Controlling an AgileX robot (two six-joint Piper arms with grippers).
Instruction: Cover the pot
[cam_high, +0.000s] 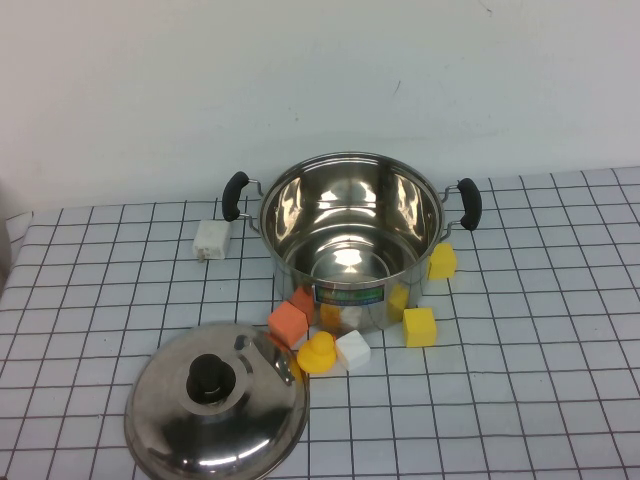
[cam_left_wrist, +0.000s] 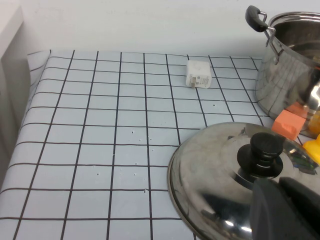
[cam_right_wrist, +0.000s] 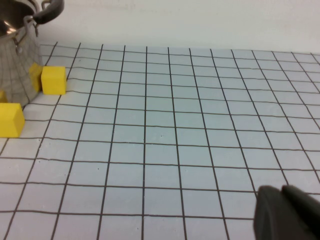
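The shiny steel pot (cam_high: 350, 290) stands open and empty at the table's middle back, with black side handles and a label on its wall. The domed steel lid (cam_high: 215, 405) with a black knob (cam_high: 210, 378) lies on the table at the front left, apart from the pot. My left gripper (cam_left_wrist: 280, 187) is shut and empty, hovering well short of the lid's knob (cam_left_wrist: 265, 150); the pot (cam_left_wrist: 287, 75) lies beyond. My right gripper (cam_right_wrist: 280, 192) is shut and empty over bare table, far from the pot (cam_right_wrist: 15, 60). Neither gripper shows in the high view.
Several toy blocks crowd the pot's front: orange (cam_high: 287, 322), yellow (cam_high: 419, 326), white (cam_high: 352, 349), and a yellow duck-like piece (cam_high: 318, 352). Another yellow block (cam_high: 441, 261) sits by the pot's right side. A white charger (cam_high: 211, 240) lies left of the pot.
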